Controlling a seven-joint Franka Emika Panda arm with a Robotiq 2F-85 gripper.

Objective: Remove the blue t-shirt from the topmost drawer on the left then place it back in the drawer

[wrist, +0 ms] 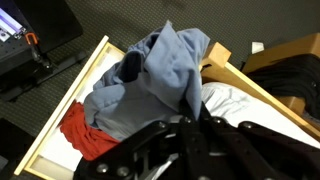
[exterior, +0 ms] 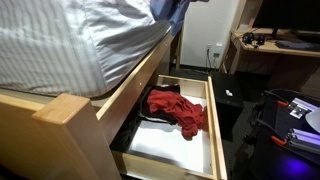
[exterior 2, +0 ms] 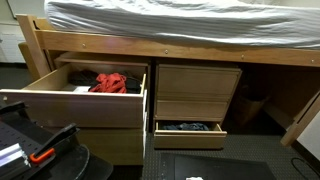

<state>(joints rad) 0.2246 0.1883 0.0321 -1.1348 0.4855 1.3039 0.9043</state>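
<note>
We note the gripper (wrist: 192,128) clamped shut on the shirt (wrist: 160,70), hanging mid-frame in the wrist view over the drawer (wrist: 72,95); an off-centre release could drape it across a side plank.

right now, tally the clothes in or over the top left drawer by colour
blue t-shirt: 1
red garment: 1
black garment: 1
total: 3

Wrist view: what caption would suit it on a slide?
Robot hand holds the blue t-shirt above the open drawer, red garment inside.
</note>
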